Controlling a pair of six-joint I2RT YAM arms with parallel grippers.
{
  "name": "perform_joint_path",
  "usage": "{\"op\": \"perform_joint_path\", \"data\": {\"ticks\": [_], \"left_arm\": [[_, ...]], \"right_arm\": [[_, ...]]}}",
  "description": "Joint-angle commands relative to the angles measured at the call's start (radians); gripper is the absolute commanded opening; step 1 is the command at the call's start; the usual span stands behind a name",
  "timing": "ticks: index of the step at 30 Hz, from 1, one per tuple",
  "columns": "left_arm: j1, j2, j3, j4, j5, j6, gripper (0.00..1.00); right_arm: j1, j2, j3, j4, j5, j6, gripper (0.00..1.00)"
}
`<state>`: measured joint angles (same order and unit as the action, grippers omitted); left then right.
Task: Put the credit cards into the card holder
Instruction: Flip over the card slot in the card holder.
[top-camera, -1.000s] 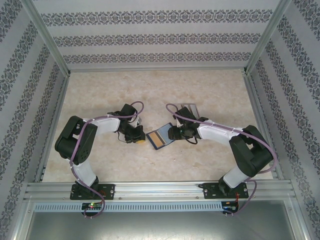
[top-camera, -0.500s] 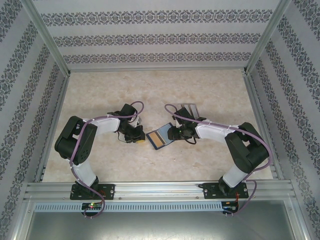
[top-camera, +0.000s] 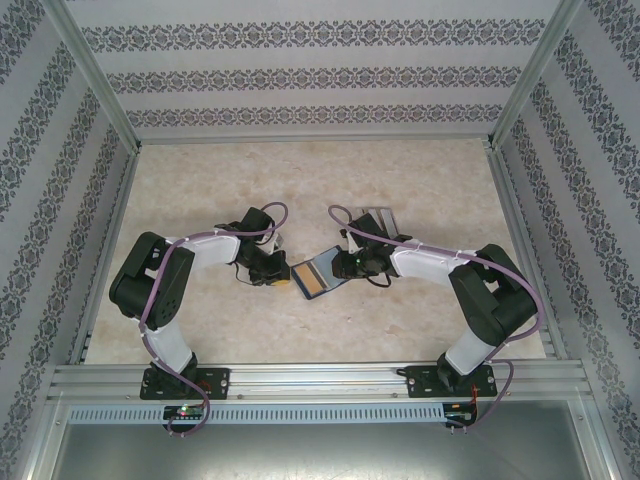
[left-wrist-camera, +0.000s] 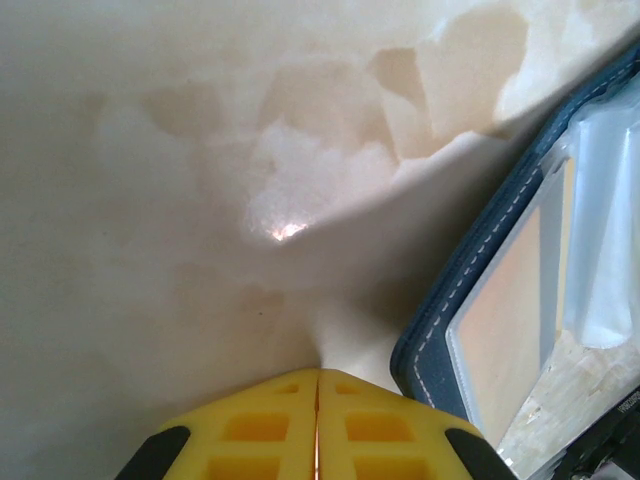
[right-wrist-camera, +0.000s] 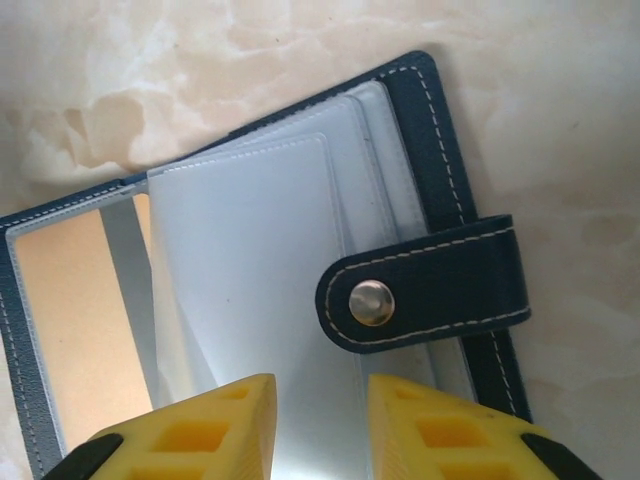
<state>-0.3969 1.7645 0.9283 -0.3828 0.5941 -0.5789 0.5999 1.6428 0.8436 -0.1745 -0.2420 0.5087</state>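
While card holder (right-wrist-camera: 440, 290) lies open | right claw (right-wrist-camera: 318, 392) over its sleeves

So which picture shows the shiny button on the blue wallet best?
The right wrist view: the snap button sits close up and sharp on its tab. From the top view the card holder is too small to make the button out. The left wrist view catches its stitched edge.

The navy-blue folding card holder (right-wrist-camera: 300, 250) had pale cream stitching, a silver snap (right-wrist-camera: 371, 303) and translucent grey-blue sleeves (right-wrist-camera: 230, 300). An orange-tan plastic card (right-wrist-camera: 70, 330) showed through one. The left pincer (left-wrist-camera: 318, 400) and right pincer (right-wrist-camera: 320, 400) were yellow, edged black. The surface (top-camera: 300, 180) was cream marbled with tan, and the walls (top-camera: 320, 75) were white with grey floral bands.
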Motion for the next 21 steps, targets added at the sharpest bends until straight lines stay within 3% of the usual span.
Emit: {"op": "perform_joint_path", "data": {"ticks": [1, 14, 18, 21], "left_arm": [[0.029, 0.015, 0.009, -0.035, -0.101, 0.021, 0.09], [0.031, 0.027, 0.024, -0.053, -0.106, 0.035, 0.09], [0.030, 0.026, 0.020, -0.046, -0.105, 0.034, 0.09], [0.031, 0.026, 0.024, -0.057, -0.109, 0.040, 0.09]], "right_arm": [[0.012, 0.006, -0.008, 0.033, -0.038, 0.017, 0.30], [0.012, -0.026, -0.014, 0.089, -0.114, 0.034, 0.30], [0.008, -0.035, -0.015, 0.101, -0.142, 0.039, 0.16], [0.007, -0.042, -0.020, 0.107, -0.154, 0.042, 0.13]]}}
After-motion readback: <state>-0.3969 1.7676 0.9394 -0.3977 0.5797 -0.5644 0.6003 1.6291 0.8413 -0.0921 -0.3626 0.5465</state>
